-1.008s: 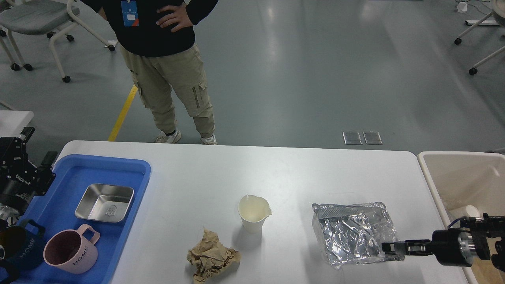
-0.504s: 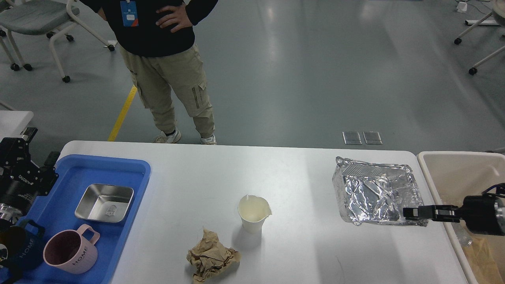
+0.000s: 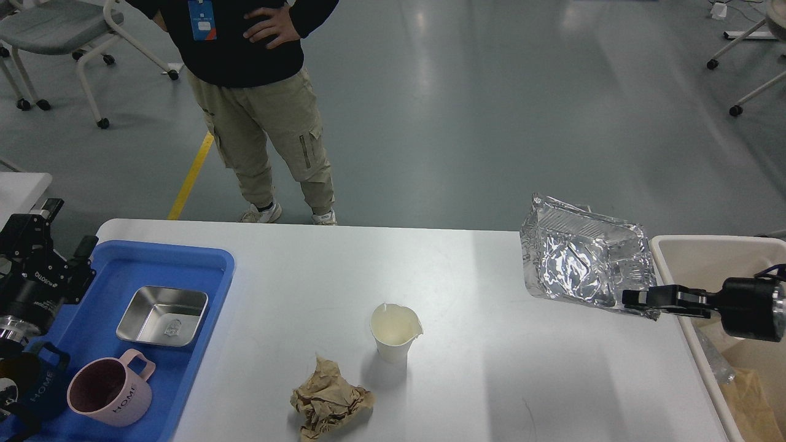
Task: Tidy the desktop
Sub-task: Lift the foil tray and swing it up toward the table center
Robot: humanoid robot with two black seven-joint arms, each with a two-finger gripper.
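White desktop | smooth, rounded corners | cup, crumpled paper

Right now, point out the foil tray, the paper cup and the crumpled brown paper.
foil tray (image 3: 577, 261), head view, on its shiny inner floor.
paper cup (image 3: 393, 350), head view, on its white outer wall.
crumpled brown paper (image 3: 330, 399), head view, on the wad's middle.

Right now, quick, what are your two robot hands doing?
Left gripper: holds nothing; open or shut cannot be told.
Right gripper: shut on the foil tray, lifted off the desktop.
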